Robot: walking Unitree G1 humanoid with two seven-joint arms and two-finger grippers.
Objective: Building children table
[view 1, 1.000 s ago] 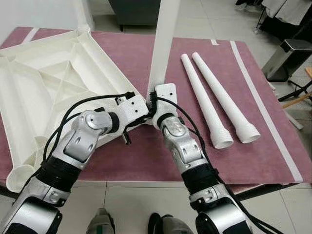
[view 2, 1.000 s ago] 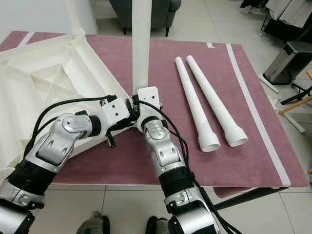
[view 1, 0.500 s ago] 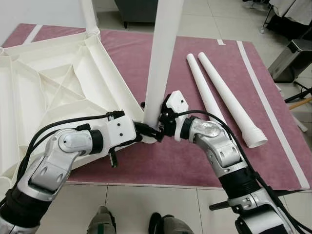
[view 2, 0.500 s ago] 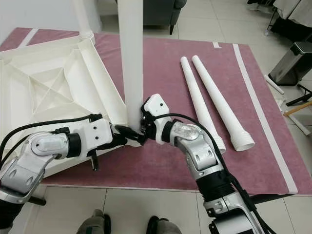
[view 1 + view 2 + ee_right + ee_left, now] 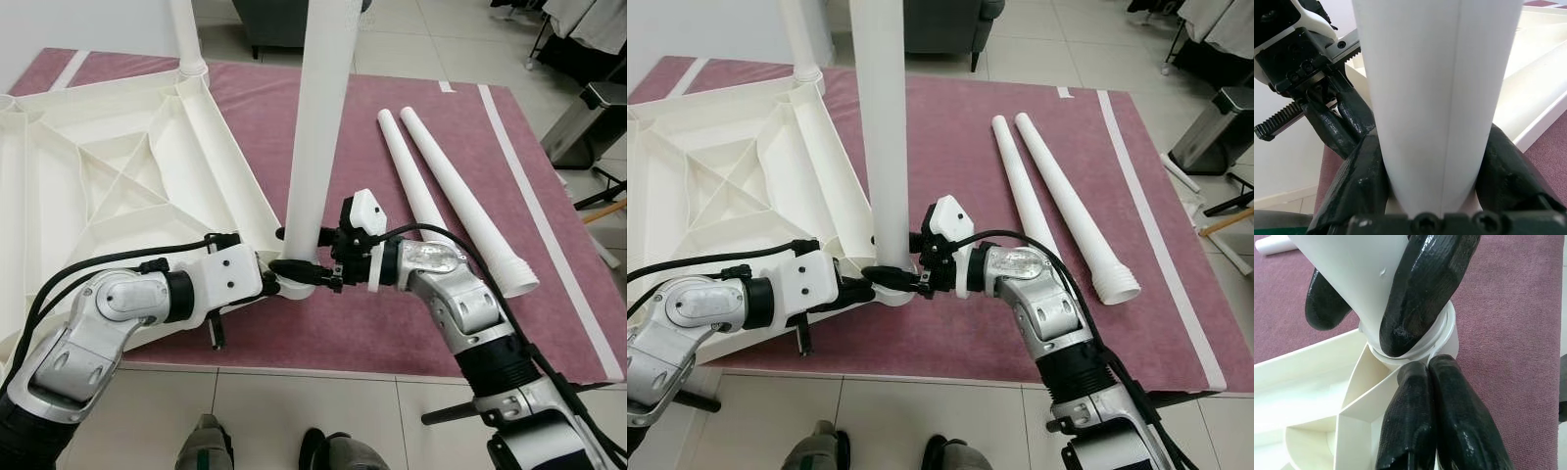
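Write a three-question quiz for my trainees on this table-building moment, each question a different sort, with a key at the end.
1. True or false: the right hand grips the upright leg near its base.
2. How many loose legs lie on the mat to the robot's right? A) one B) two C) four
3. Fill in: the left hand has its fingers together at the ______ of the upturned tabletop, beside the upright leg.

Key: 1 true; 2 B; 3 corner socket.
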